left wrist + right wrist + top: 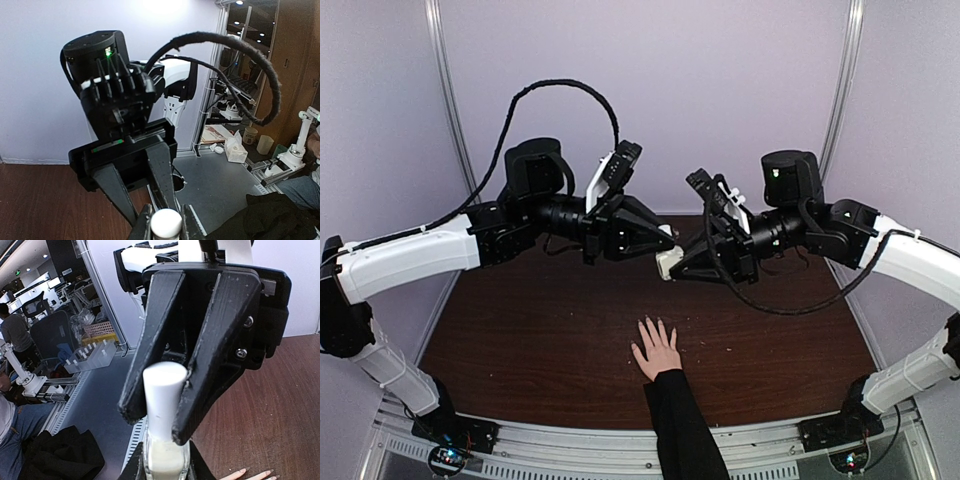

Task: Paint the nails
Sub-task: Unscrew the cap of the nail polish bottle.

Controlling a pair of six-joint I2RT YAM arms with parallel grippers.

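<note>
At 6 o'clock on the brown table [520, 340], nearest to the arm bases, a black sleeve [682, 425] comes in. From it the model hand [657, 355] lies flat, palm down, with the fingers spread toward 12 o'clock. The nails [243, 470] are at the ends of those fingers, tiny and pale (in the top view they are too small to see one by one).

I judge the nails to be hard, smooth and a little curved. They sit on the fingers of a model hand; they are not a thing to grasp, and only a light brush should touch them.

The thing to take hold of is the polish. Further toward 12 o'clock, above the table and well clear of the hand, the two grippers meet.

- **Right arm:** it reaches in from 3 o'clock, and the right gripper [166, 472] is closed on the body of the small clear bottle [165, 456].
- **Left arm:** it reaches in from 9 o'clock, wrist about level, and the left gripper [157, 424] is closed narrow on the white cap [162, 385].

The bottle looks light, glassy, slippery and breakable, so the body is the right place for a firm grip. The cap probably carries the brush (not visible now), so it should be turned off gently.
</note>
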